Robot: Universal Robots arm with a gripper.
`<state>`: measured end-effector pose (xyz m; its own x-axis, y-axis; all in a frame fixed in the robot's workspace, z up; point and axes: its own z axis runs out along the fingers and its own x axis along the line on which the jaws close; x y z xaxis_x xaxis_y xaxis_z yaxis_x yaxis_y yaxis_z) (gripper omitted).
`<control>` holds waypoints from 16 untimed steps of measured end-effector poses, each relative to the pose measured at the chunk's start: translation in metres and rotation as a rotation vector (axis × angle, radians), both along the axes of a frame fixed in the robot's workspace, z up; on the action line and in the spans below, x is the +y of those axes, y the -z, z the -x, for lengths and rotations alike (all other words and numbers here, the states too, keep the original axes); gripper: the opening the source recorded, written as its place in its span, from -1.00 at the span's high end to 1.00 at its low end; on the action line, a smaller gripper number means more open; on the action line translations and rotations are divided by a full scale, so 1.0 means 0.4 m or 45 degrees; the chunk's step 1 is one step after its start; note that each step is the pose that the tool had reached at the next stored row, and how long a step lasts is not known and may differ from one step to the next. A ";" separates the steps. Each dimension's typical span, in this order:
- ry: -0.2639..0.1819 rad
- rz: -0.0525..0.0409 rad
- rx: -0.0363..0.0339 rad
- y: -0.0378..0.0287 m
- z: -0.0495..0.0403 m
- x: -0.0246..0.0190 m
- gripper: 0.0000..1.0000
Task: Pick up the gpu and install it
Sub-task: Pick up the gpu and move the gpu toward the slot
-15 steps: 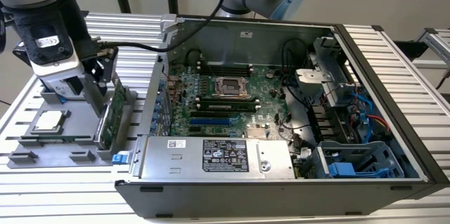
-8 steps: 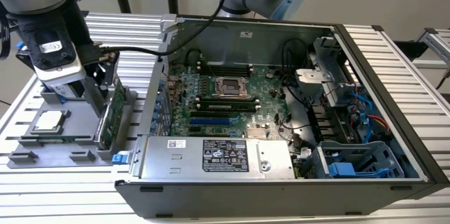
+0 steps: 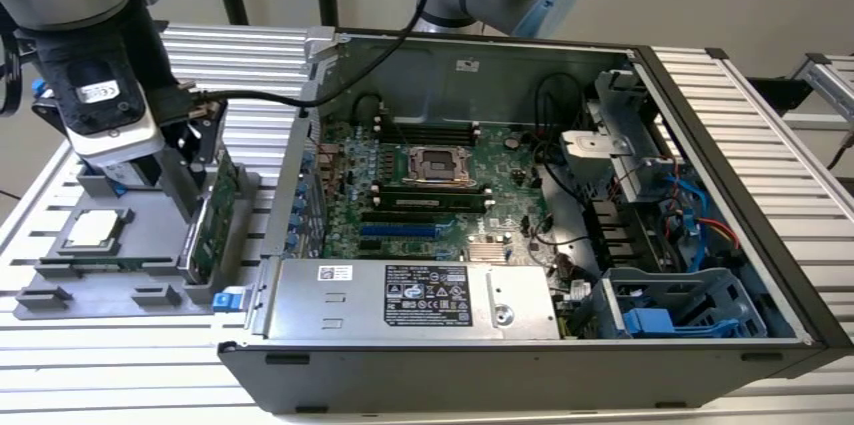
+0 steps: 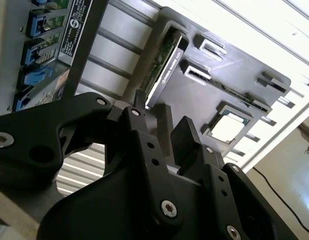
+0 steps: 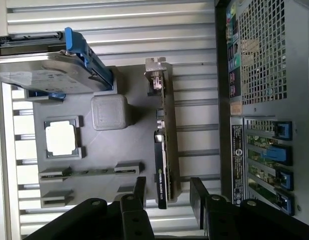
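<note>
From where I stand, the gripper (image 5: 168, 190) hangs with its 2 fingers (image 5: 140, 187) spread wide over the gpu (image 5: 162, 150), which stands on edge in the gray holder (image 5: 132, 142) beside the computer case (image 3: 534, 380), and closing off-centre could tilt or jam the thin card.

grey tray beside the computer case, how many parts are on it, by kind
On the tray:
gpu: 1
hard drive: 1
processor chip: 1
memory stick: 1
total: 4
</note>
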<state>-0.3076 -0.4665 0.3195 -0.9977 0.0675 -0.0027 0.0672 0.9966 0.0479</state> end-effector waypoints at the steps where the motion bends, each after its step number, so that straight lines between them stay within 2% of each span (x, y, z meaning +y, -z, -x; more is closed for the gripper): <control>1: 0.000 0.000 0.0001 0.002 0.000 0.000 -1.00; 16: 0.000 0.000 0.0007 0.022 0.000 0.000 -1.00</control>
